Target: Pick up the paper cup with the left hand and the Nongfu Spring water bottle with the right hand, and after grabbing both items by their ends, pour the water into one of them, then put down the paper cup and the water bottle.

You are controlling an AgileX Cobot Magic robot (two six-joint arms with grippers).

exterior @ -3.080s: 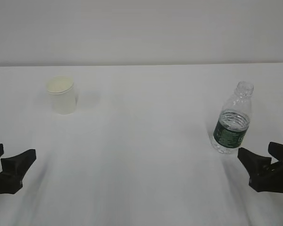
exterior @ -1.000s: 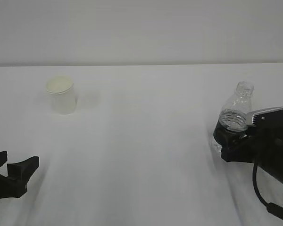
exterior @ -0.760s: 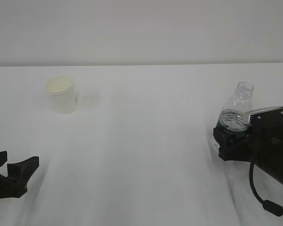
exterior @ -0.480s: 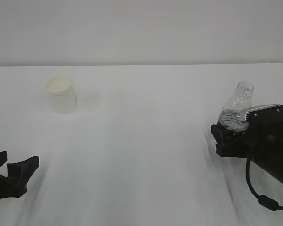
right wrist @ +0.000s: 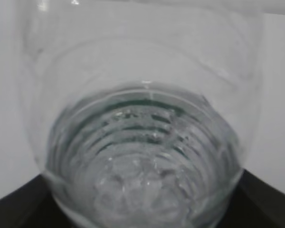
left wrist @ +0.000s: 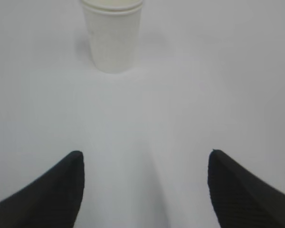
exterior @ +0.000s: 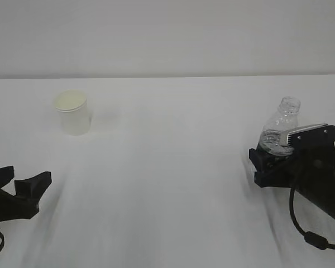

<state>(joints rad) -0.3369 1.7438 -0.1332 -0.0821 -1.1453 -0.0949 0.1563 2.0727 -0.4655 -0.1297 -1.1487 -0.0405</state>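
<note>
Here a broad white table (exterior: 167, 184) fills the scene under a pale wall (exterior: 167, 33). On the right, the right hand (exterior: 268, 164), a black robot gripper with a light-grey rectangular plate on top and a thick black cable looping below it, sits low over the table with its fingers on either side of the lower body of the Nongfu Spring water bottle (exterior: 281, 127), a small clear ribbed plastic bottle with a narrow uncapped neck. The bottle stands between those widely spread fingers; whether they press its sides cannot be told, and its base is hidden behind the gripper. In the right wrist view the bottle (right wrist: 142, 118) fills the frame, with the water (right wrist: 142, 175), clear and colourless, in its lower ribbed part and a trace of dark green label showing through.

At the lower left, the left hand (exterior: 19, 187), a black gripper, has its fingers (left wrist: 57, 190) spread wide with nothing between them. The paper cup (exterior: 72, 113), small, plain white and tapered with a cream inside, stands upright well ahead of it, untouched; the left wrist view shows the cup (left wrist: 113, 35) at the top of its frame.
</note>
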